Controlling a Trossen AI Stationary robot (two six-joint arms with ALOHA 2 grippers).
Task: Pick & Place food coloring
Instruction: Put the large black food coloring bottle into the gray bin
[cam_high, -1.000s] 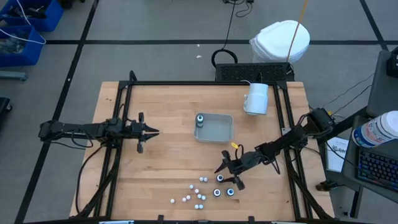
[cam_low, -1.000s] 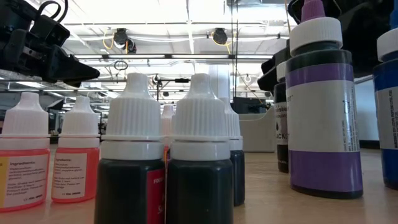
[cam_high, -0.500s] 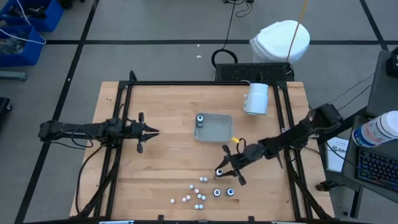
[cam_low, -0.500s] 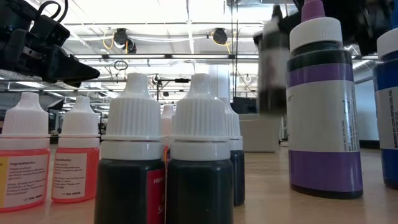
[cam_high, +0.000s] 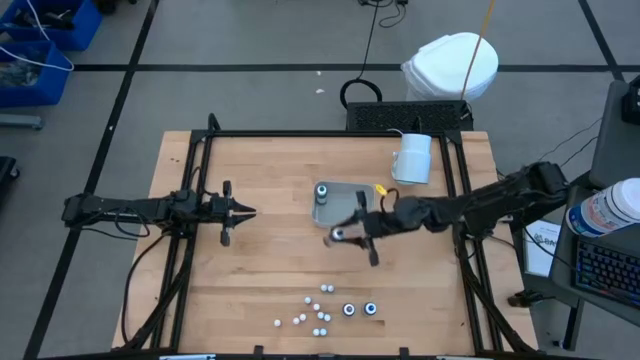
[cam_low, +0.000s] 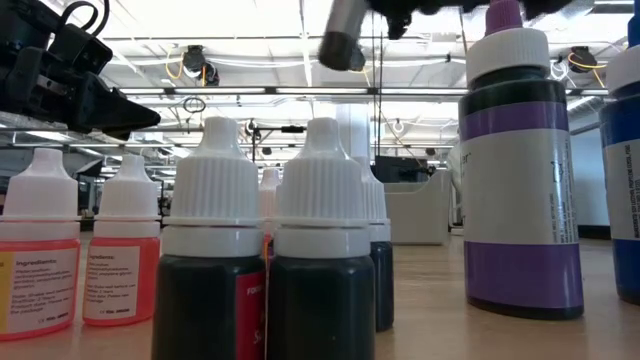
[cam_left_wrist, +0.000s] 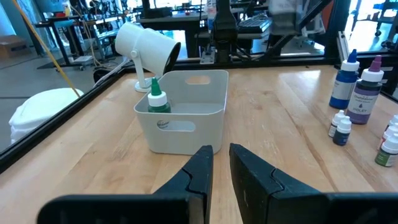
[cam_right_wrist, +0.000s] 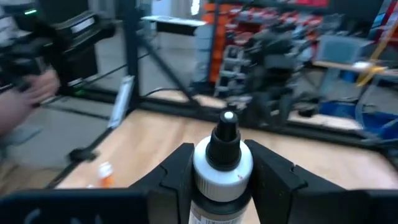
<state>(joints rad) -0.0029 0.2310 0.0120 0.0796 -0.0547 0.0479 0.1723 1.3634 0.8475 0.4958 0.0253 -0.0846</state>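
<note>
Food coloring bottle (cam_right_wrist: 222, 163) in right pincer (cam_right_wrist: 217, 163)

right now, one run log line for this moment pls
right gripper: jaws shut on black-capped bottle, carried near tray | green-capped bottle in tray | left gripper: idle, table's left side

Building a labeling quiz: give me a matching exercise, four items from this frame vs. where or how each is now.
1. right gripper
2. left gripper
3. green-capped bottle
4. white cylinder

A. inside the grey tray
B. empty, over bare wood on the table's left
C. lying on its side near the table's far edge
D. clamped on a black-capped bottle

Pairs: 1-D, 2-B, 3-A, 4-C
</note>
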